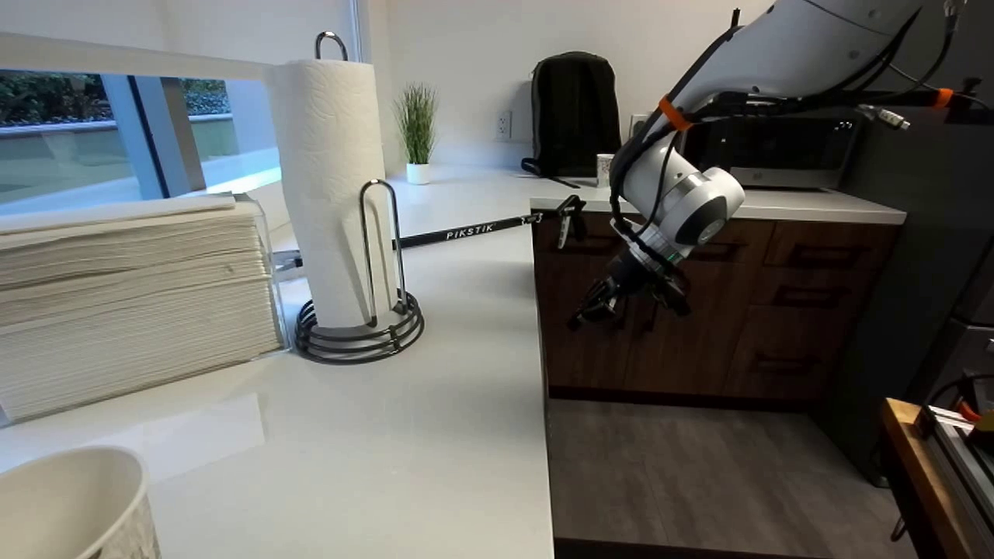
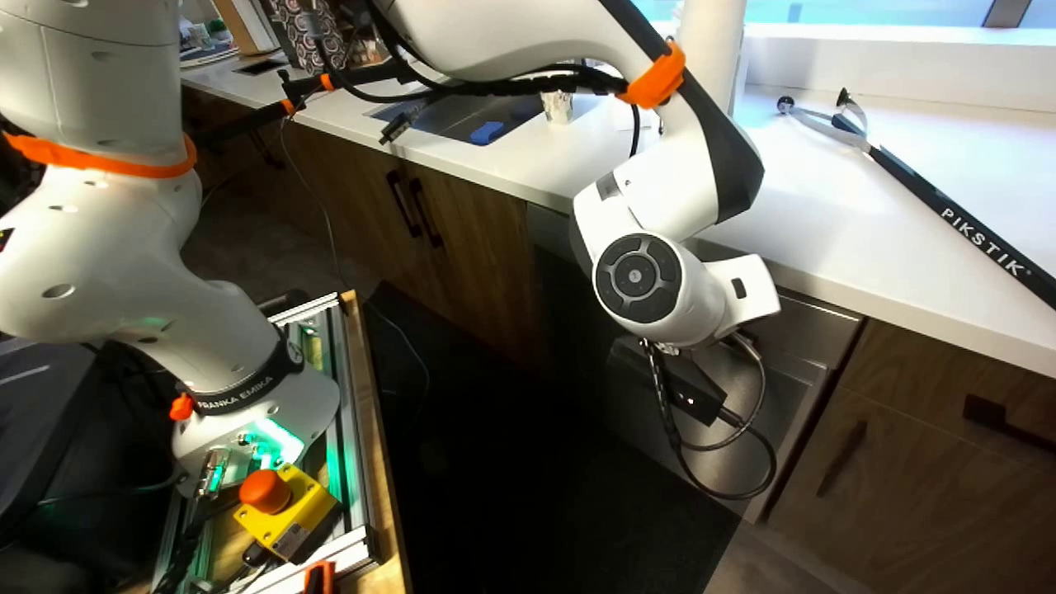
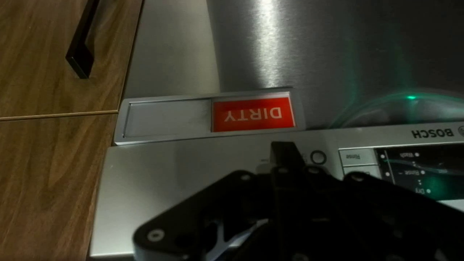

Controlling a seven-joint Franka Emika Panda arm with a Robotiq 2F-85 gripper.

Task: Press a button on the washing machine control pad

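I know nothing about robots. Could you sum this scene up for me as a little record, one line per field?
Machine: brushed-steel Bosch appliance
Controls: silver metal strip with round dark-ringed button and glossy black rectangular display
Sign: red rectangular DIRTY label, upside down in the wrist view
Grip: black fingers, closed together, beside the button in the wrist view; contact unclear
Nearby: white countertop bearing white paper-towel roll and long black PIKSTIK tool

arm aslant, claw downward, its fingertips together

Control panel: BOSCH; sign: DIRTY; grabber: PIKSTIK; arm base: FRANKA EMIKA
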